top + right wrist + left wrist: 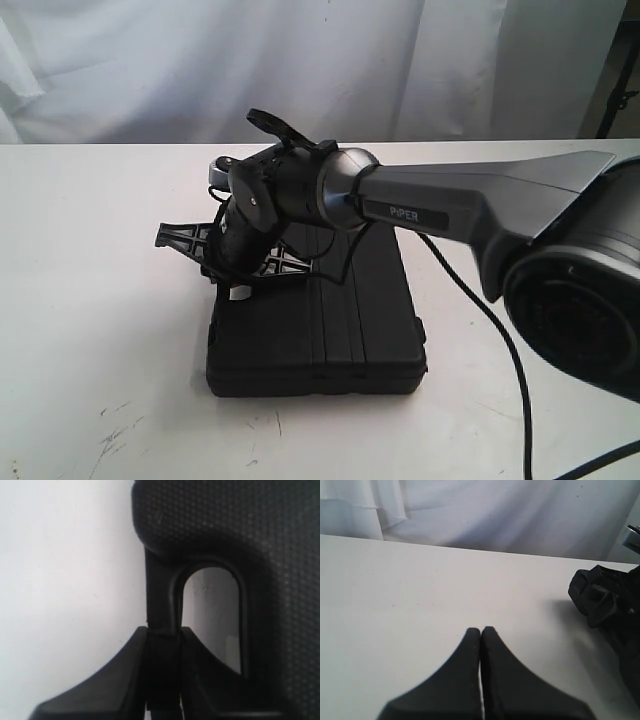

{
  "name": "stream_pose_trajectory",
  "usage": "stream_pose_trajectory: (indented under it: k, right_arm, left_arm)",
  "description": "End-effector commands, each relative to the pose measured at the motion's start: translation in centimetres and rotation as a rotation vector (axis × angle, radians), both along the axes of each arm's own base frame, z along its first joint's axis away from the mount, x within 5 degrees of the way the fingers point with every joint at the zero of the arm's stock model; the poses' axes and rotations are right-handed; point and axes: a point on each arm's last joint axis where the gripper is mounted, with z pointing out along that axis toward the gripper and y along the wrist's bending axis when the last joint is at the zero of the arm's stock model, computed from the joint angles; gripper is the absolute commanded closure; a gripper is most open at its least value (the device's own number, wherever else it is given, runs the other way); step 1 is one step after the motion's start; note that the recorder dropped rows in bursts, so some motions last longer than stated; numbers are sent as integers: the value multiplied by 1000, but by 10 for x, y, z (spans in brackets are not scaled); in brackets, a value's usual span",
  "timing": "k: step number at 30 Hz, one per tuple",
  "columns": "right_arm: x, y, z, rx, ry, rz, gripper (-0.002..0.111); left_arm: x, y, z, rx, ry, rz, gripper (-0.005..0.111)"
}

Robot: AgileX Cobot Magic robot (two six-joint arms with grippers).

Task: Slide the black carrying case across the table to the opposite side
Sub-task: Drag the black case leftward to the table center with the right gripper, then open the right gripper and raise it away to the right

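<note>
While the black carrying case [330, 330] lay flat on the white tabletop [90, 250] near the middle of the exterior view, the right arm [450, 205] reached in from the right and bent down over the case's left end. The right gripper [163, 632] had its jaws clenched on the case's handle [161, 595]: in the right wrist view one black finger sat against each side of the handle's bar, and bare tabletop showed through the handle's opening. The case's pebbled shell filled much of that view. A black cable [508, 350] trailed from the arm over the tabletop just right of the case. Faint dark scratches [115, 430] marked the tabletop at the front left. The left gripper [480, 630] pointed across bare tabletop, its jaws pressed together tip to tip with nothing between them. At the edge of the left wrist view sat a black ribbed part [600, 600]; what it belonged to could not be told. A white curtain [300, 60] hung behind the tabletop.
</note>
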Motion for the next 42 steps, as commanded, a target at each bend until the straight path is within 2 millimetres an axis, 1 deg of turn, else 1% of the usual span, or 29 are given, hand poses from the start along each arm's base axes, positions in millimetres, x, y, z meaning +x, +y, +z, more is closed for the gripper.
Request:
stream_pose_trajectory:
  k: [1,2,4,6,9,12,14,15,16,17,19,20,21,23,24,27,29,32,37,39,42]
  right_arm:
    - [5,6,8,56,-82,32,79]
    - [5,6,9,62,-85,31,71]
    - [8,7,12,96,-102,17,65]
    - [12,6,13,131,-99,-12,65]
    - [18,0,18,132,-96,-33,65]
    - [19,-9,35,113,-81,-42,65]
    - [21,-18,52,87,-100,-21,65]
    - [22,-24,64,65,-127,0,66]
    - [23,-30,76,53,-144,14,69]
    - [26,-39,90,33,-171,46,77]
    - [26,-54,113,-14,-221,124,98]
    - [26,-57,119,-26,-239,149,105]
    - [25,-62,129,-43,-265,178,108]
    - [22,-66,142,-57,-298,201,108]
    - [21,-70,152,-66,-324,205,108]
    - [11,-78,173,-77,-399,222,108]
    - [2,-83,178,-80,-437,237,108]
    - [-18,-96,184,-42,-494,254,108]
    - [-55,-128,195,71,-624,263,108]
    - [-68,-142,202,60,-664,278,108]
    - [-84,-162,214,27,-643,273,108]
  left_arm:
    - [0,0,0,-2,-11,1,107]
    - [0,0,0,-2,-11,1,107]
    - [0,0,0,-2,-11,1,107]
    - [0,0,0,-2,-11,1,107]
    - [0,0,0,-2,-11,1,107]
    - [0,0,0,-2,-11,1,107]
    - [0,0,0,-2,-11,1,107]
    - [0,0,0,-2,-11,1,107]
    - [0,0,0,-2,-11,1,107]
    - [0,0,0,-2,-11,1,107]
    - [0,0,0,-2,-11,1,107]
    - [0,0,0,-2,-11,1,107]
    - [0,0,0,-2,-11,1,107]
    - [0,0,0,-2,-11,1,107]
    - [0,0,0,-2,-11,1,107]
    - [0,0,0,-2,-11,1,107]
    - [0,0,0,-2,-11,1,107]
    - [0,0,0,-2,-11,1,107]
    - [0,0,0,-2,-11,1,107]
    - [0,0,0,-2,-11,1,107]
    - [0,0,0,-2,-11,1,107]
